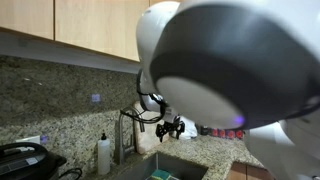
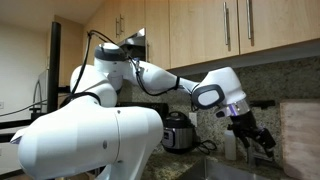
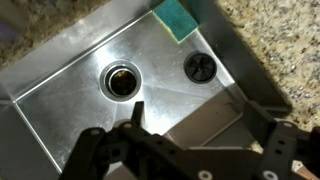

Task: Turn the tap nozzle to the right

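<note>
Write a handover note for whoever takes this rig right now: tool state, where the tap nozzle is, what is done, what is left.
Tool: open, holding nothing; it hovers above the sink, looking down at the drains.
Tap nozzle: upright at the sink's back edge, next to the white soap bottle. In an exterior view the tool sits apart from it; the wrist view does not show it.
Done: no contact with the nozzle yet.
Left: bring the tool to the spout, grip or push it, and swing it to the right.
</note>
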You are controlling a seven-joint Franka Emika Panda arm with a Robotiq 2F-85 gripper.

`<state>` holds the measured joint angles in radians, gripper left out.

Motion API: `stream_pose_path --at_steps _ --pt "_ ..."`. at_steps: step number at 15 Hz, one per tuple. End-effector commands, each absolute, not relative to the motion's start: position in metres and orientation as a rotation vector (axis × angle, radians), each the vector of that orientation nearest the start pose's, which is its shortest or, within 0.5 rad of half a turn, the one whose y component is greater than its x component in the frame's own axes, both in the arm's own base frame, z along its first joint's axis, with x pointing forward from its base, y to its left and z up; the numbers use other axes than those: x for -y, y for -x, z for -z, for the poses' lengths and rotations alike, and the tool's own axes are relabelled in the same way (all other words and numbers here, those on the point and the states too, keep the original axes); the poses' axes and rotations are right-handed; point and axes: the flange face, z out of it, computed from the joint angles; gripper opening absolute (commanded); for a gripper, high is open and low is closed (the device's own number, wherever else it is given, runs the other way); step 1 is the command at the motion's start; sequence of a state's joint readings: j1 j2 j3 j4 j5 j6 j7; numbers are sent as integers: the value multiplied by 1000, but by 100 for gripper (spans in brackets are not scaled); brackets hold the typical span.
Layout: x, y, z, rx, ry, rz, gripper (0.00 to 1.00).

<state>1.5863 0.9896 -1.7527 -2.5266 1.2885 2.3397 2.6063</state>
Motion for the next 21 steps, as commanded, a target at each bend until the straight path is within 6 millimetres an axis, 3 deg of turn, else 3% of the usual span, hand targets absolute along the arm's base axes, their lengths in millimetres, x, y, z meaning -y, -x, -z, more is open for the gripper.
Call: stream_pose_path --at_steps 1,4,8,13,21 --pt "123 -478 -405 -2615 -706 227 100" --pt "140 -503 -447 -2608 -705 234 100" --pt "119 -539 -476 -2652 -554 231 100" --pt "110 -545 -465 -2741 -394 237 100" --pt "110 -508 -430 -2787 -431 192 100"
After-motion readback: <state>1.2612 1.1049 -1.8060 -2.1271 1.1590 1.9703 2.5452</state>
